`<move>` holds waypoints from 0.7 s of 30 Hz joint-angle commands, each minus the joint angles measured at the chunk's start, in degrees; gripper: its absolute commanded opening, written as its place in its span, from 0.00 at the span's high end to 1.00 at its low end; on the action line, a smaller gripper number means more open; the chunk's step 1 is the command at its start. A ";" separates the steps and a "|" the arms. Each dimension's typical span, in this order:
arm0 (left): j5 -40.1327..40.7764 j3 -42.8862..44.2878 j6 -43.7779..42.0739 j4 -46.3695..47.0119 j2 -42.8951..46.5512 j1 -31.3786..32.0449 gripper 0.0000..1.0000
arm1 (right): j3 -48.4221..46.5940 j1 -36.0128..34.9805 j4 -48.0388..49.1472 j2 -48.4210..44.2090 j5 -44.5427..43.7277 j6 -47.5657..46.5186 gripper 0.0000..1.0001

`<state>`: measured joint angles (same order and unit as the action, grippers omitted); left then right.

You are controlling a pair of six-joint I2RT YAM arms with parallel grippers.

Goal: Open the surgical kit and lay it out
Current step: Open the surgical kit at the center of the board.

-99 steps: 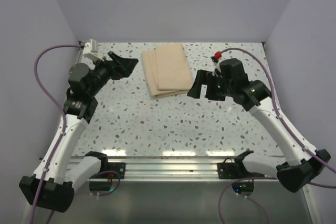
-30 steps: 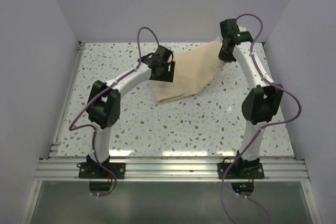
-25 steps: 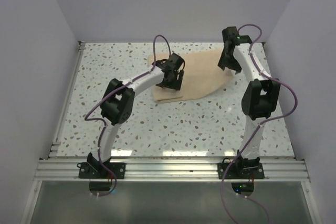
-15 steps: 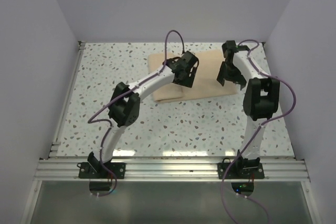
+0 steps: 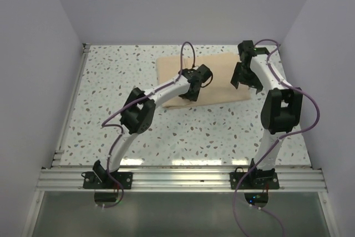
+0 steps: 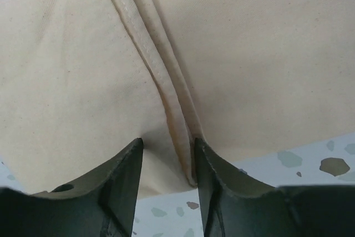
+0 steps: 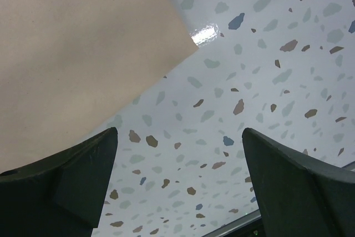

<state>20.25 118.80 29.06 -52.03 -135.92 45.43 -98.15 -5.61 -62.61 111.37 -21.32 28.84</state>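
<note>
The tan cloth wrap [image 5: 222,76] of the surgical kit lies partly unfolded and flat at the back middle of the table. My left gripper [image 5: 191,90] is low at the wrap's near edge. In the left wrist view [image 6: 166,159] its jaws stand a little apart, straddling a doubled hemmed fold [image 6: 166,98] that touches the right finger. My right gripper [image 5: 244,79] hovers over the wrap's right edge. In the right wrist view [image 7: 178,137] it is wide open and empty, with the cloth's corner [image 7: 72,54] at the upper left. The steel tray and the instruments are hidden.
Speckled terrazzo table [image 5: 122,98] between lilac walls. A metal rail [image 5: 177,178] runs along the near edge with both arm bases on it. Purple cables loop above both arms.
The right gripper has let go of the raised cloth flap, which now lies flat to the right. The left gripper has moved right and nearer, to the wrap's front edge.
</note>
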 commanded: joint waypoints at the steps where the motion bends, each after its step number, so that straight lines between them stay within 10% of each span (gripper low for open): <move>1: 4.18 0.64 0.74 -2.20 0.04 -0.43 0.56 | -1.61 0.07 -0.67 -2.47 0.58 -0.80 0.02; 6: 4.62 -2.26 1.52 -2.20 4.15 -5.33 1.00 | -2.22 -0.02 -1.37 -2.74 0.93 -0.54 0.01; 21: 1.29 -26.94 -0.06 9.39 30.27 -35.29 1.00 | -11.62 -0.11 -3.57 0.50 3.92 -0.19 0.02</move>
<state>21.39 97.19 29.36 -45.47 -108.75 13.02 -105.27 -5.61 -64.36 111.39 -18.76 28.91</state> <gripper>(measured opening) 0.018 0.985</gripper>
